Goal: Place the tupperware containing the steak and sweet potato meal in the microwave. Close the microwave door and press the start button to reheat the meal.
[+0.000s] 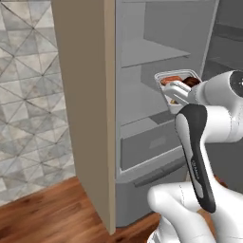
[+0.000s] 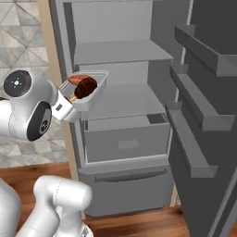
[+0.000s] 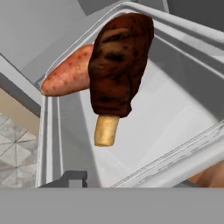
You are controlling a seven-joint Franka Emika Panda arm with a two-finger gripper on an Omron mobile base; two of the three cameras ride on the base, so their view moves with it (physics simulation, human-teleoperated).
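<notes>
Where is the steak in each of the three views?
Left base view: steak right of centre, upper half, in the tupperware behind the arm.
Right base view: upper left, in the tupperware before the open fridge.
Hand view: centre top, beside the sweet potato.
Shared landmark: the tupperware.
</notes>
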